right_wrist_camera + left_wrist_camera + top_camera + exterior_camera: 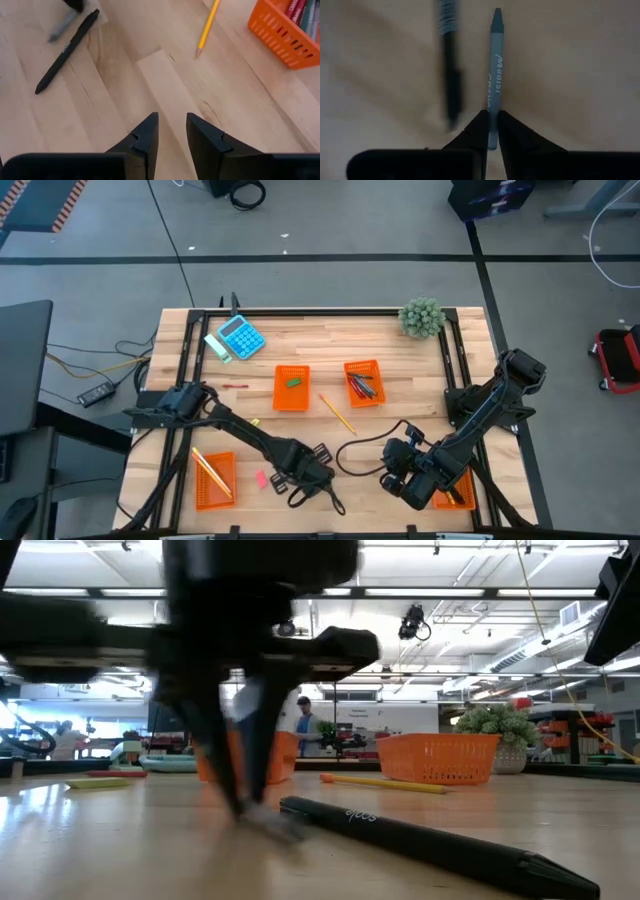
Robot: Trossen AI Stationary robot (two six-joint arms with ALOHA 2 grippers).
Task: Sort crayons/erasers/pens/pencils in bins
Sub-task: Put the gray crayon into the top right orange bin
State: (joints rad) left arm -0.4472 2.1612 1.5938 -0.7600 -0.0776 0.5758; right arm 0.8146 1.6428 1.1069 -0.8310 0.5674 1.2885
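My left gripper [492, 125] is shut on a grey-blue crayon [495, 65] near the table's front edge, left of centre [300, 485]. A black pen [430, 840] lies flat on the table right beside it [65, 50]. My right gripper [171, 125] hovers open over bare wood to the right [388, 472], with nothing between its fingers. A yellow pencil [337, 413] lies loose mid-table. One orange bin [291, 387] holds a green eraser, another [363, 382] crayons, and a third [213, 478] pencils. A pink eraser [262, 478] lies next to the third bin. My left gripper pinches the crayon's blunt end [493, 112] between its two fingertips, coming steeply from above. The crayon runs on away from the fingers, its pointed tip [496, 12] free. It slants low over the table; whether it touches the wood I cannot tell.
A blue calculator [241, 337] and a small potted plant [421, 317] stand at the far edge. A fourth orange bin [455, 498] sits partly under my right arm. Bare wood lies between the two grippers and in front of the middle bins.
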